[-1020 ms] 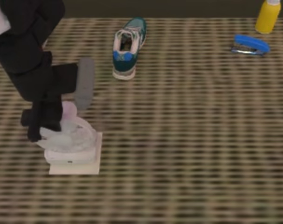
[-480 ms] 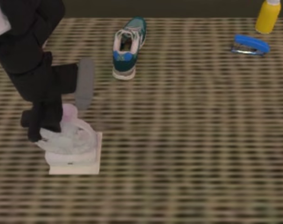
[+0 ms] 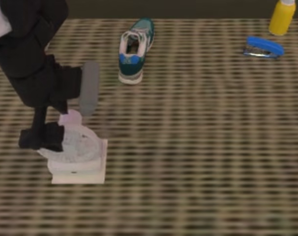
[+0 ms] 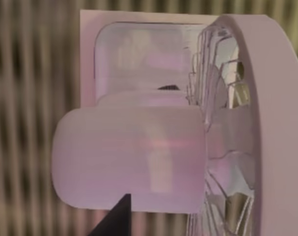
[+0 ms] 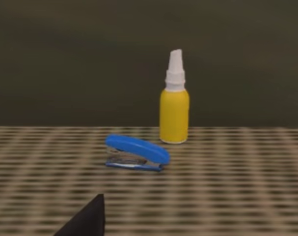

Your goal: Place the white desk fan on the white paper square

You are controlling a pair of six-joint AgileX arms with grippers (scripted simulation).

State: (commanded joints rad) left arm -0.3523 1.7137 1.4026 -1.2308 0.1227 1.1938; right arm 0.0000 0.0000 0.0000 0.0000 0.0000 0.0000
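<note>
We find the white desk fan (image 3: 74, 153) standing on the white paper square (image 3: 80, 176), its blocky base inside the sheet's edges and its grilled head facing up toward the overhead camera. A strip of paper shows along the base on the side toward the sneaker (image 3: 134, 49) and along the near edge.

Compared with half a second ago, the left gripper (image 3: 40, 137) has changed posture: its fingers, then drawn in against the fan's head and motor housing, now appear spread and shifted off to the fan's outer rim, on the side away from the sneaker. In the left wrist view the motor housing (image 4: 131, 157) sits free, with only one dark fingertip at the frame's edge and no contact visible. The fan itself has not shifted on the paper.

We judge this to be the release: the placement looks complete, and what is left is for the left arm to lift clear without brushing the head.

The right gripper does not appear overhead; its wrist camera faces the blue stapler (image 5: 137, 153) and yellow bottle (image 5: 174, 110), well apart from the fan. We cannot tell its finger state.
</note>
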